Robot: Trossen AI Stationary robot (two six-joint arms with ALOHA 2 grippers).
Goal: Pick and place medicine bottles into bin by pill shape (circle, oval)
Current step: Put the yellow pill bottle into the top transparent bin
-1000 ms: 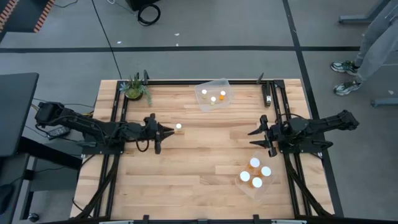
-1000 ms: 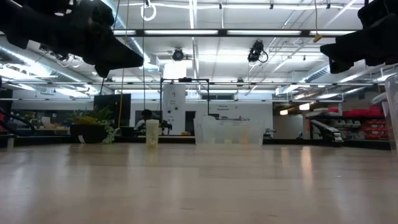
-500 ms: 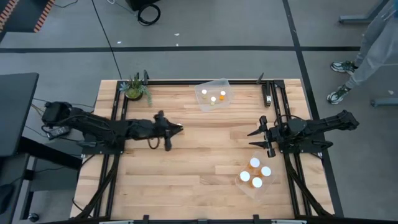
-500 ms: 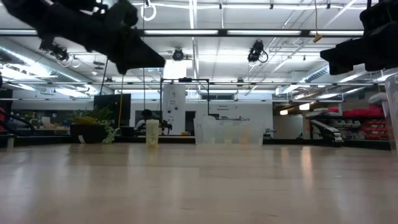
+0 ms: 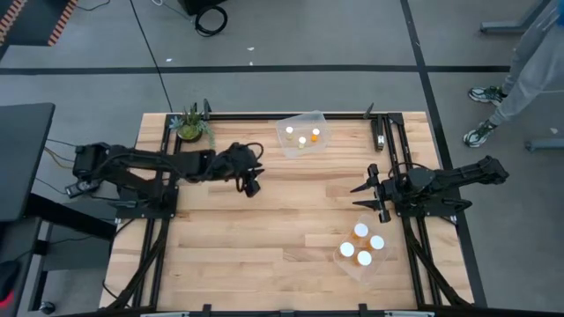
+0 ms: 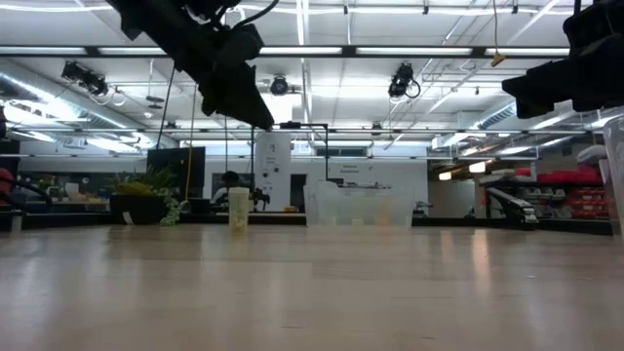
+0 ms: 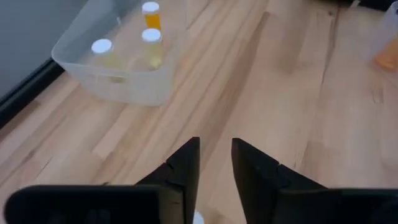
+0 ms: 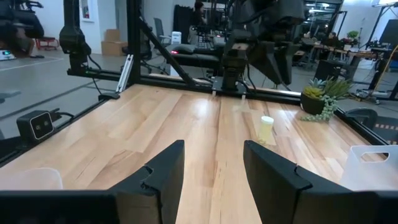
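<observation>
Table [image 5: 291, 282]: pale wood planks, read as a clock face from above, 12 o'clock at the far edge.

Loose bottle [image 6: 239, 209]: one, white cap, upright on the wood at about 10 o'clock from the table centre. Hidden from above by the arm over it. Seen from the right wrist [image 8: 267, 129] standing alone, near the plant.

Left claw [image 5: 252, 183]: at 10 o'clock from centre, pointing down, directly over the loose bottle and hanging well above it in the low view [image 6: 244, 97]. Fingers [image 7: 186, 165] narrowly apart, nothing between them; a sliver of white cap showing below the gap.

Right claw [image 5: 361, 195]: at 3 o'clock, raised off the wood, pointing toward centre. Fingers [image 8: 165, 168] apart, holding nothing.

Far bin [image 5: 310, 117]: clear plastic, at 12 o'clock by the far edge. Contains three bottles [image 5: 302, 140], upright, white caps.

Near bin [image 5: 338, 256]: clear plastic, at about 5 o'clock. Contains four bottles [image 5: 361, 231], close together, caps up.

Plant [image 5: 191, 126]: small, potted, at the 11 o'clock corner.

Person [image 5: 529, 62]: partly in view on the floor beyond the 2 o'clock corner.
</observation>
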